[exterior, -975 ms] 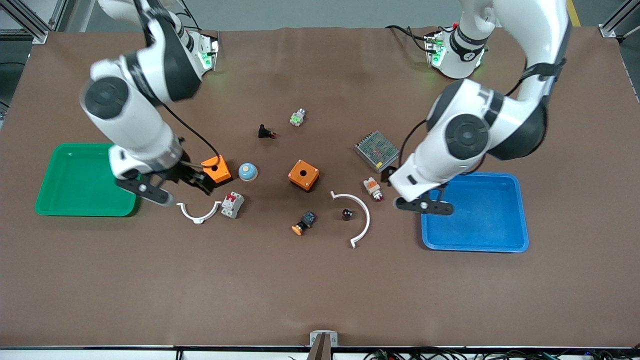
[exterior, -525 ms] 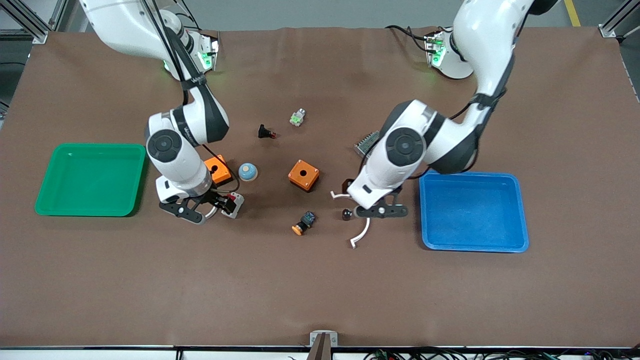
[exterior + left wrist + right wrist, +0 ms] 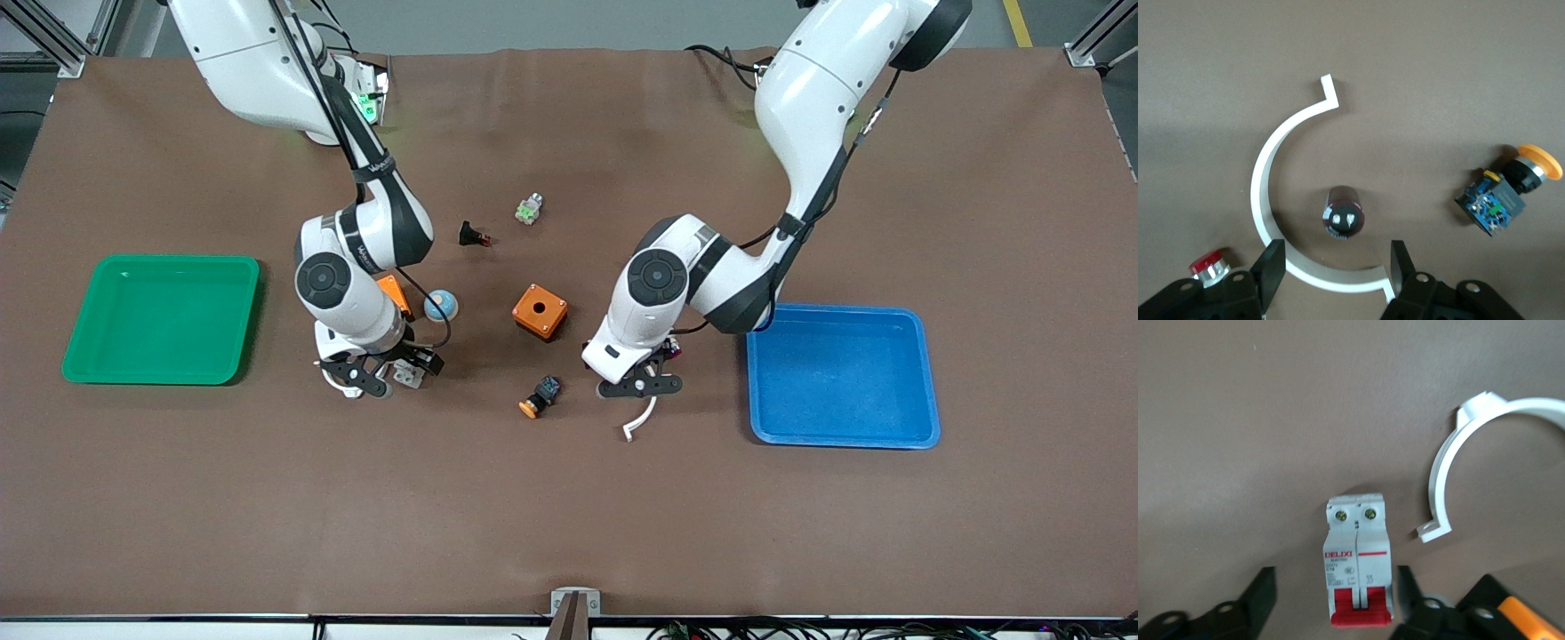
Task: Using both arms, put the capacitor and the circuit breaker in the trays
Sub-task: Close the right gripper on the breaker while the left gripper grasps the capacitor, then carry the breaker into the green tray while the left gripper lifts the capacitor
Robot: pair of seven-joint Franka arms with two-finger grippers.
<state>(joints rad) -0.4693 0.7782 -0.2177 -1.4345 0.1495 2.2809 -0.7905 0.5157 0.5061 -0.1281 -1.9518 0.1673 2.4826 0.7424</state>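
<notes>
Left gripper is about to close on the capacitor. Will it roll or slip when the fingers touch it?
The capacitor is a stubby black cylinder apparently standing on its end, so it may tip or slide if one finger touches first. Its smooth round body could squirt out. The left gripper is open, straddling it, with the white curved bracket wrapping around it, perhaps limiting sliding.

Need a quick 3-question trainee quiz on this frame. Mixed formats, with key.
1. True or false: the left gripper is shut on the capacitor.
2. Where is the capacitor relative to the white curved bracket? A: inside its curve. B: on top of it. C: outside its curve, well apart.
3. Fill in: the right gripper hangs open over the ____.

Key
1. False: its fingers are open, one on each side of the capacitor, not touching it.
2. A.
3. circuit breaker.
</notes>
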